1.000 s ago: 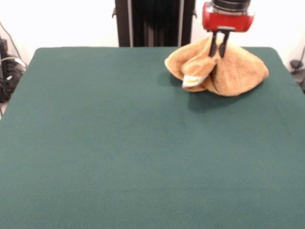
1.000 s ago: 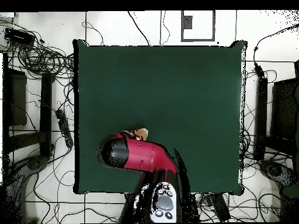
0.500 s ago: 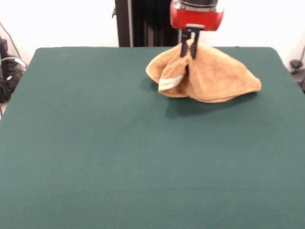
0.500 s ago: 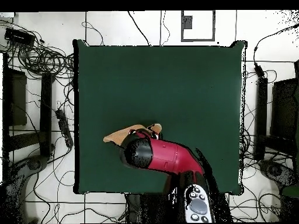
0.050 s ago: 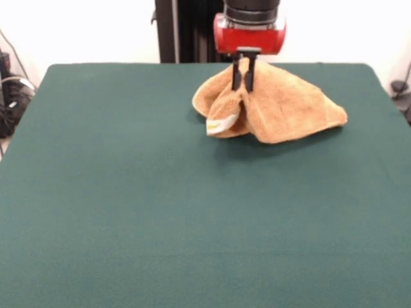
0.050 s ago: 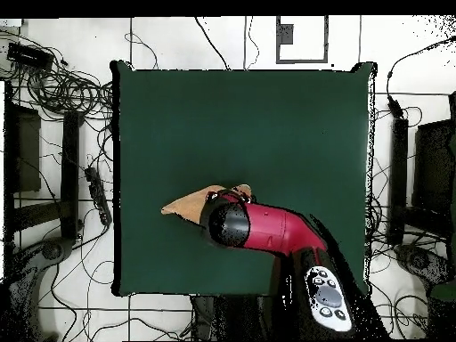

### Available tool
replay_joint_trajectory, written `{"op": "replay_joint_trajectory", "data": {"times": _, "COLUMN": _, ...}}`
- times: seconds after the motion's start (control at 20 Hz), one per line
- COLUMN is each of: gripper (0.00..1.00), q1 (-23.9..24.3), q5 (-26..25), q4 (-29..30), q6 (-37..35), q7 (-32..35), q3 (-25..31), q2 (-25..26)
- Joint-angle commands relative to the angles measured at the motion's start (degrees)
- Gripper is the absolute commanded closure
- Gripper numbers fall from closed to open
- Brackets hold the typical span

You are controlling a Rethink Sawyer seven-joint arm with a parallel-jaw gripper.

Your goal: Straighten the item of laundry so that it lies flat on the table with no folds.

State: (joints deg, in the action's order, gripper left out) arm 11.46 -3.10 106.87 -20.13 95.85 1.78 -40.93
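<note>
Front view shows the hand (image 5: 243,82) clenched on the top of the orange-tan towel (image 5: 282,109), which it holds up in a peak. Around this peak the towel is crumpled, with folds, and its lower parts rest on the green worktop (image 5: 160,212) near the far edge. From overhead, the red arm (image 6: 267,229) covers most of the towel (image 6: 189,204).

Front low, overhead straight down, sharing table (image 5: 128,212).

Table (image 5: 128,212) bare all round; only towel (image 5: 289,112) heap obstructs.
</note>
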Motion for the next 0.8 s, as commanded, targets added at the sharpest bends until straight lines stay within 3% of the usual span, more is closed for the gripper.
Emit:
{"op": "replay_joint_trajectory", "data": {"times": 0.05, "gripper": 1.0, "q1": 1.6, "q5": -3.7, "q4": -4.8, "q6": 0.3, "q7": -2.8, "q3": 10.9, "q2": 3.4}}
{"op": "replay_joint_trajectory", "data": {"times": 0.5, "gripper": 1.0, "q1": 2.5, "q5": -5.1, "q4": -12.1, "q6": -7.6, "q7": -3.6, "q3": 12.7, "q2": 4.1}}
{"op": "replay_joint_trajectory", "data": {"times": 0.8, "gripper": 1.0, "q1": 3.1, "q5": -5.8, "q4": -13.5, "q6": -8.2, "q7": -3.0, "q3": 13.9, "q2": 4.7}}
